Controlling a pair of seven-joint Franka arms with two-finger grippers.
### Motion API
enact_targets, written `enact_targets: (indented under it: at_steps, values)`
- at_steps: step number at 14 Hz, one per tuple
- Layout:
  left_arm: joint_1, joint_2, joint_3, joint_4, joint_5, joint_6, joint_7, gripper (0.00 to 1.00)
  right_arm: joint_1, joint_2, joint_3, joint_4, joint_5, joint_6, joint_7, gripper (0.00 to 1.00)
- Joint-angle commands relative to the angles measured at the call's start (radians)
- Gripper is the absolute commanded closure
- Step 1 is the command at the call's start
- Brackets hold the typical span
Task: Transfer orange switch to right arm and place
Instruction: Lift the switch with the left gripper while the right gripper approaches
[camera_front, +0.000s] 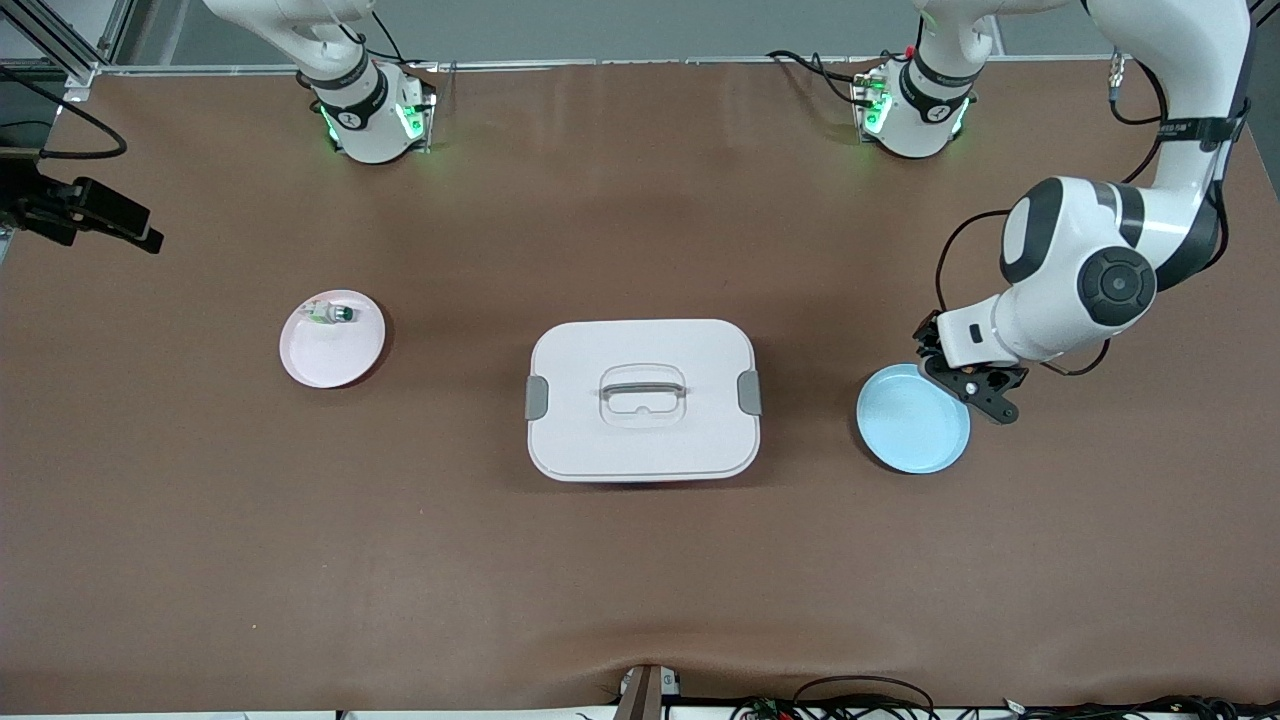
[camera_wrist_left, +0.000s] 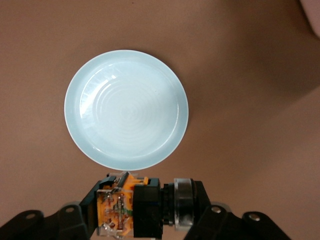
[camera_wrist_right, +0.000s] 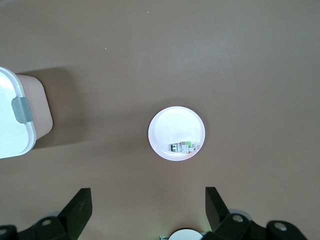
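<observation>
Switch (camera_wrist_left: 131, 209): orange part pinched in the left gripper (camera_wrist_left: 145, 212), in the air just off the blue plate's rim
Left gripper: jaws pressed on the switch, over the table at about 1 o'clock of the blue plate (camera_front: 913, 418)
Right gripper (camera_wrist_right: 148, 209): jaws spread wide, empty, waiting high over the pink plate (camera_front: 332, 339)
Pink plate: holds a green-capped part (camera_front: 331, 314)
Box (camera_front: 643, 399): white, lidded, between the two plates

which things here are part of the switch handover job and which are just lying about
In the job: orange switch, shut in the left gripper over the blue plate; right gripper, open, waiting.

Lying about: pink plate holding a green-capped part; lidded white box.
</observation>
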Motion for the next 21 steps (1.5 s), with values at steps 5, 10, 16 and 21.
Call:
enact_targets:
  at_steps: [5, 10, 16, 21]
  values:
    - [0.007, -0.079, -0.086, 0.028, -0.032, -0.099, -0.452, 1.00, -0.018, -0.010, 0.006, -0.019, 0.025, 0.003, -0.008, 0.00]
    - [0.008, -0.087, -0.146, 0.063, -0.203, -0.106, -0.874, 0.94, -0.018, -0.010, 0.005, -0.030, 0.037, 0.005, -0.008, 0.00]
    - [0.004, -0.093, -0.240, 0.099, -0.314, -0.012, -1.386, 0.98, -0.016, -0.012, 0.005, -0.066, 0.066, 0.034, -0.008, 0.00]
    - [-0.007, -0.066, -0.304, 0.136, -0.342, 0.063, -2.035, 0.98, -0.010, -0.012, 0.006, -0.070, 0.088, 0.046, -0.007, 0.00]
